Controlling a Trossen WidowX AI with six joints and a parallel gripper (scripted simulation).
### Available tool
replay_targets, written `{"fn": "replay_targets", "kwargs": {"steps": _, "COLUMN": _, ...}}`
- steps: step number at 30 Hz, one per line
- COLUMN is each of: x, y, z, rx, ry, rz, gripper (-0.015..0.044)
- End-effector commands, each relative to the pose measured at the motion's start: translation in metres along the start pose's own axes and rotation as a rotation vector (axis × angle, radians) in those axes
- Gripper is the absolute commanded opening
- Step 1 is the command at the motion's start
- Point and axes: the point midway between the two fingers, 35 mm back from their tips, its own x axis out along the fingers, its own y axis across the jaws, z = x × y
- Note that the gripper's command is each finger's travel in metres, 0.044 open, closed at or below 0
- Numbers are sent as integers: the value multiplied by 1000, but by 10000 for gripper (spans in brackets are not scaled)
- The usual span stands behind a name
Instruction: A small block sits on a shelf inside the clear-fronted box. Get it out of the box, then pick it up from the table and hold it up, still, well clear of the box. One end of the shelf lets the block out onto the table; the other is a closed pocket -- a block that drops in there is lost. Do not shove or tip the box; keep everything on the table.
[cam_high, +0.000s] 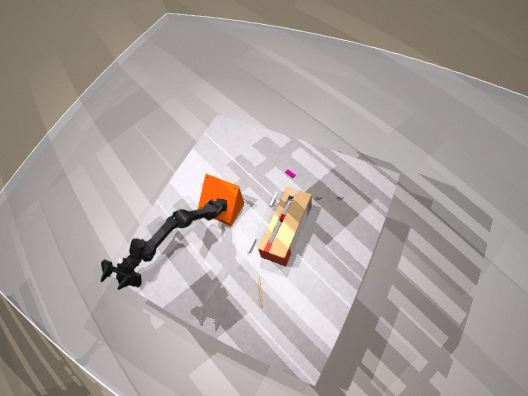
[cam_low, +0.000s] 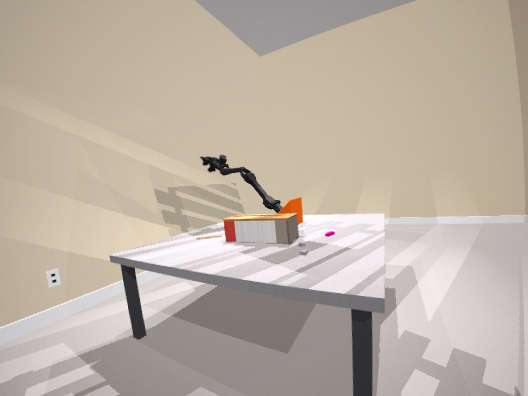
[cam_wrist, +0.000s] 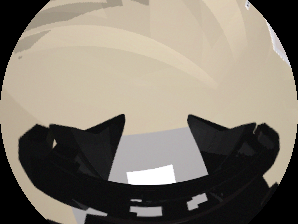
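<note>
The box (cam_high: 298, 212) (cam_low: 255, 231) stands on the table, with a tan top, a long slot and a red part at one end; its other end looks grey-brown in the exterior view. A small red thing (cam_high: 283, 218), seemingly the block, shows about midway along the slot; its exact seat on the shelf cannot be made out. My gripper (cam_high: 112, 278) (cam_low: 203, 161) (cam_wrist: 157, 117) is open and empty, raised high and far from the box, past the table's edge in the top view. The wrist view shows only walls and ceiling beyond the fingers, neither box nor block.
The arm is mounted on an orange wedge (cam_high: 217, 192) (cam_low: 296, 210) beside the box. A magenta piece (cam_high: 290, 173) (cam_low: 330, 233) lies beyond the grey-brown end. A thin tan stick (cam_high: 260, 292) (cam_low: 209, 237) lies off the red end. Pale pieces (cam_high: 273, 199) (cam_high: 252, 245) lie along the slot side.
</note>
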Motion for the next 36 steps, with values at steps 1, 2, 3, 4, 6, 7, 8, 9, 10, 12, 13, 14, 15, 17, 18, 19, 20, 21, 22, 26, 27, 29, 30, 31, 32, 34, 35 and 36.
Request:
{"fn": "replay_targets", "kwargs": {"steps": 1, "x": 0, "y": 0, "z": 1, "rx": 7, "ry": -3, "rz": 2, "gripper": 400}}
{"fn": "replay_targets", "kwargs": {"steps": 2, "x": -1, "y": 1, "z": 4, "rx": 29, "ry": -13, "rz": 7, "gripper": 400}}
{"fn": "replay_targets", "kwargs": {"steps": 3, "x": -2, "y": 1, "z": 10, "rx": 64, "ry": -29, "rz": 16, "gripper": 400}}
{"fn": "replay_targets", "kwargs": {"steps": 4, "x": -3, "y": 2, "z": 17, "rx": 114, "ry": -52, "rz": 29, "gripper": 400}}
{"fn": "replay_targets", "kwargs": {"steps": 6, "x": -5, "y": -1, "z": 39, "rx": 277, "ry": -100, "rz": 51, "gripper": 400}}
{"fn": "replay_targets", "kwargs": {"steps": 7, "x": -6, "y": -4, "z": 51, "rx": 370, "ry": -128, "rz": 65, "gripper": 400}}
{"fn": "replay_targets", "kwargs": {"steps": 8, "x": -8, "y": -8, "z": 63, "rx": 461, "ry": -155, "rz": 79, "gripper": 400}}
{"fn": "replay_targets", "kwargs": {"steps": 9, "x": -9, "y": -12, "z": 75, "rx": 552, "ry": -183, "rz": 95, "gripper": 400}}
{"fn": "replay_targets", "kwargs": {"steps": 10, "x": -11, "y": -18, "z": 87, "rx": 643, "ry": -211, "rz": 111, "gripper": 400}}
{"fn": "replay_targets", "kwargs": {"steps": 12, "x": -16, "y": -30, "z": 111, "rx": 825, "ry": -269, "rz": 147, "gripper": 400}}
{"fn": "replay_targets", "kwargs": {"steps": 13, "x": -19, "y": -38, "z": 122, "rx": 915, "ry": -299, "rz": 168, "gripper": 400}}
{"fn": "replay_targets", "kwargs": {"steps": 14, "x": -22, "y": -46, "z": 134, "rx": 1004, "ry": -329, "rz": 189, "gripper": 400}}
{"fn": "replay_targets", "kwargs": {"steps": 15, "x": -25, "y": -54, "z": 145, "rx": 1093, "ry": -359, "rz": 212, "gripper": 400}}
{"fn": "replay_targets", "kwargs": {"steps": 17, "x": -33, "y": -74, "z": 166, "rx": 1265, "ry": -421, "rz": 262, "gripper": 400}}
{"fn": "replay_targets", "kwargs": {"steps": 18, "x": -37, "y": -84, "z": 176, "rx": 1350, "ry": -453, "rz": 290, "gripper": 400}}
{"fn": "replay_targets", "kwargs": {"steps": 19, "x": -42, "y": -96, "z": 186, "rx": 1433, "ry": -485, "rz": 319, "gripper": 400}}
{"fn": "replay_targets", "kwargs": {"steps": 20, "x": -46, "y": -107, "z": 195, "rx": 1514, "ry": -518, "rz": 350, "gripper": 400}}
{"fn": "replay_targets", "kwargs": {"steps": 21, "x": -52, "y": -119, "z": 203, "rx": 1593, "ry": -551, "rz": 382, "gripper": 400}}
{"fn": "replay_targets", "kwargs": {"steps": 22, "x": -57, "y": -132, "z": 211, "rx": 1671, "ry": -585, "rz": 417, "gripper": 400}}
{"fn": "replay_targets", "kwargs": {"steps": 26, "x": -82, "y": -186, "z": 236, "rx": 1959, "ry": -725, "rz": 577, "gripper": 400}}
{"fn": "replay_targets", "kwargs": {"steps": 27, "x": -89, "y": -201, "z": 241, "rx": 2025, "ry": -761, "rz": 622, "gripper": 400}}
{"fn": "replay_targets", "kwargs": {"steps": 29, "x": -104, "y": -230, "z": 249, "rx": 2149, "ry": -835, "rz": 722, "gripper": 400}}
{"fn": "replay_targets", "kwargs": {"steps": 30, "x": -112, "y": -245, "z": 252, "rx": 2206, "ry": -872, "rz": 776, "gripper": 400}}
{"fn": "replay_targets", "kwargs": {"steps": 31, "x": -120, "y": -260, "z": 254, "rx": 2260, "ry": -910, "rz": 832, "gripper": 400}}
{"fn": "replay_targets", "kwargs": {"steps": 32, "x": -129, "y": -275, "z": 255, "rx": 2310, "ry": -948, "rz": 892, "gripper": 400}}
{"fn": "replay_targets", "kwargs": {"steps": 34, "x": -147, "y": -305, "z": 256, "rx": 2398, "ry": -1023, "rz": 1020, "gripper": 400}}
{"fn": "replay_targets", "kwargs": {"steps": 35, "x": -157, "y": -319, "z": 255, "rx": 2436, "ry": -1061, "rz": 1088, "gripper": 400}}
{"fn": "replay_targets", "kwargs": {"steps": 36, "x": -166, "y": -334, "z": 253, "rx": 2469, "ry": -1098, "rz": 1160, "gripper": 400}}
